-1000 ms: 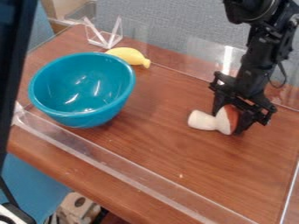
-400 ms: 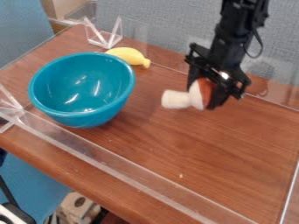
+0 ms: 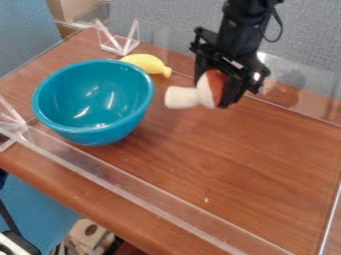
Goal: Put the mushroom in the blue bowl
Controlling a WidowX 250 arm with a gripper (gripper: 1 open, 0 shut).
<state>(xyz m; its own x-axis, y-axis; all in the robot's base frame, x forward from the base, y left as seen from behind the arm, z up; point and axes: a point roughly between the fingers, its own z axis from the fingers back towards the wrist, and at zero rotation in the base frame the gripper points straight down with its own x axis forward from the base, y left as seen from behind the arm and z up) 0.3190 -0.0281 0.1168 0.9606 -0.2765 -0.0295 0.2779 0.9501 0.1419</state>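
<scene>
The gripper (image 3: 220,88) is seen pointing downward, its fingers clamped on the mushroom (image 3: 197,95), which is held clear above the wooden table (image 3: 226,169). The cream stem is directed left, toward the blue bowl (image 3: 91,101); the reddish cap is lodged between the fingers. The mushroom is located just right of the bowl's rim, not over it. The bowl is observed standing upright at the left. A yellow banana (image 3: 147,65) is noted lying behind the bowl, at the far side.
</scene>
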